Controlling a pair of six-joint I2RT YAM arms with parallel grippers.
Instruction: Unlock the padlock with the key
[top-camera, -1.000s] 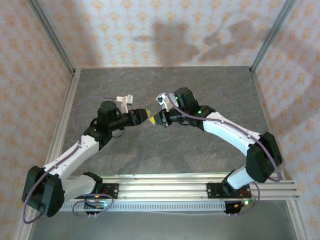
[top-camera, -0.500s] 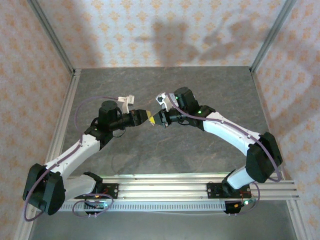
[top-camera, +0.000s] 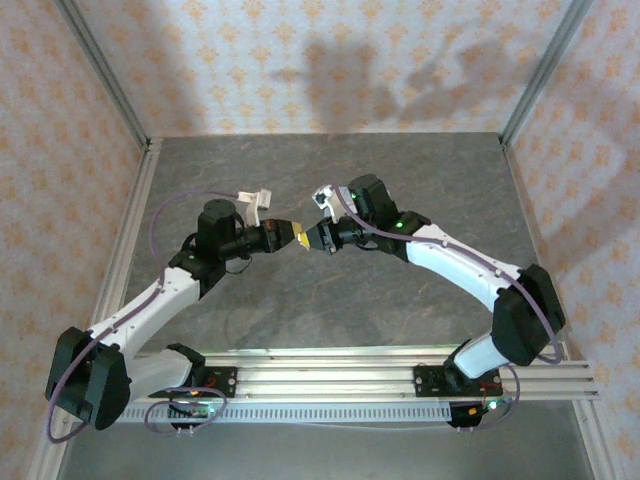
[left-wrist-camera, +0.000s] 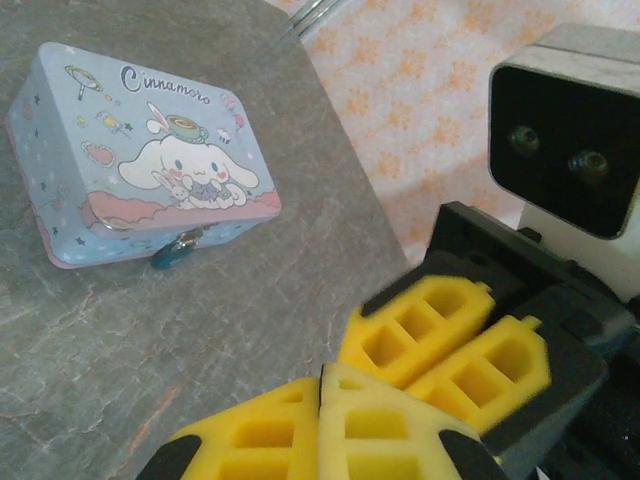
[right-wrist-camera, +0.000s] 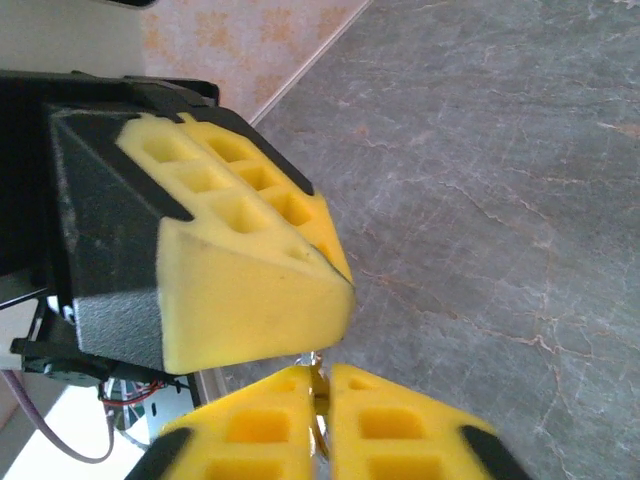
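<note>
My two grippers meet tip to tip above the middle of the table. In the right wrist view a thin metal key (right-wrist-camera: 319, 385) stands in the narrow slit between my right gripper's (right-wrist-camera: 322, 392) yellow pads. The key's upper end touches the tip of my left gripper (right-wrist-camera: 335, 292), whose pads are pressed together; whether they pinch the key is hidden. My left gripper (left-wrist-camera: 322, 395) is shut, with the right gripper's fingers (left-wrist-camera: 440, 335) just beyond it. The padlock (left-wrist-camera: 168, 256), tiny and dark blue, hangs at the clasp of a pale blue cartoon tin (left-wrist-camera: 140, 150) lying on the table.
The grey stone-patterned table (top-camera: 400, 180) has metal frame rails on both sides (top-camera: 125, 240) and patterned walls behind. Both arms arch inward from their bases at the near rail (top-camera: 330, 375). The right wrist's camera housing (left-wrist-camera: 565, 135) hangs close beside my left gripper.
My left gripper's jaws have closed at the tip of the right gripper. The right gripper's pads now show a slight gap round the key. Both arms have hardly moved.
</note>
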